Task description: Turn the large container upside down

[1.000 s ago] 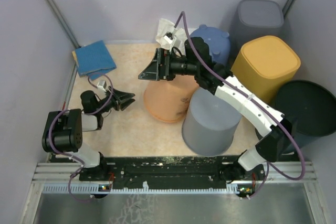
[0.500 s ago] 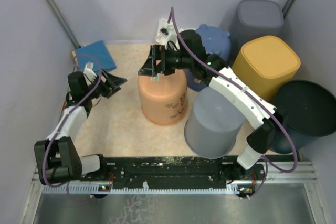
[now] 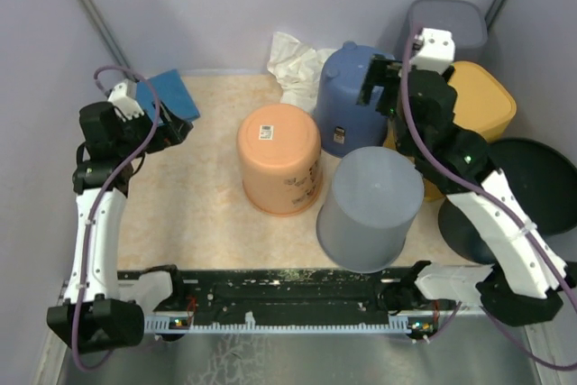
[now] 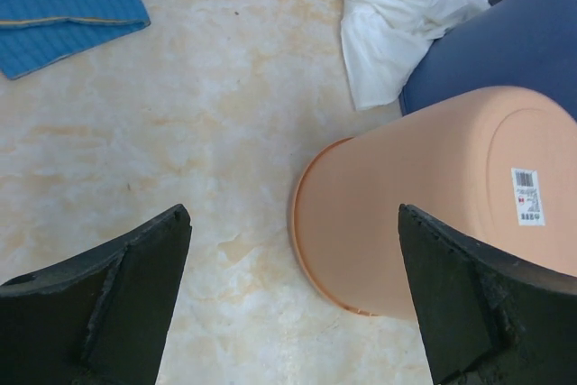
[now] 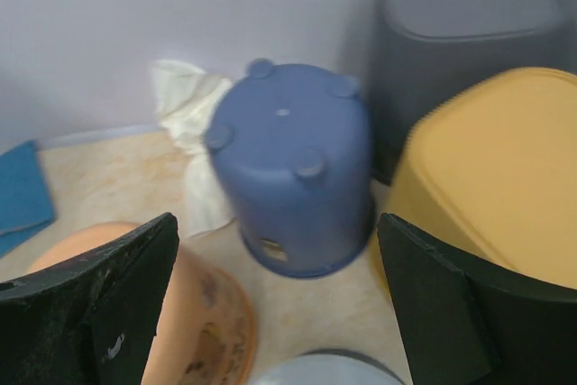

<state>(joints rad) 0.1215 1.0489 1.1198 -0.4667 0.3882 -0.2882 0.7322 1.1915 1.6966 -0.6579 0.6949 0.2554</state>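
Observation:
The large container (image 3: 279, 169) is orange and stands upside down in the middle of the floor, its flat base with a white label facing up. The left wrist view shows it (image 4: 451, 196) at the right, rim on the floor. My left gripper (image 3: 173, 128) hangs open at the back left, apart from it, nothing between its fingers (image 4: 293, 212). My right gripper (image 3: 374, 92) is open and raised over the blue container (image 3: 347, 96), holding nothing (image 5: 277, 219). The orange container's edge (image 5: 189, 322) shows low on the left in the right wrist view.
An upside-down grey container (image 3: 370, 209) stands right of the orange one. A yellow container (image 3: 482, 101), a dark grey bin (image 3: 455, 24) and a black round tub (image 3: 532, 187) crowd the right side. A white cloth (image 3: 293, 65) and a blue cloth (image 3: 176, 92) lie at the back.
The orange container went from tilted to standing upside down. My right gripper left it and drew back up to the right. My left arm rose toward the back left and its jaws widened.

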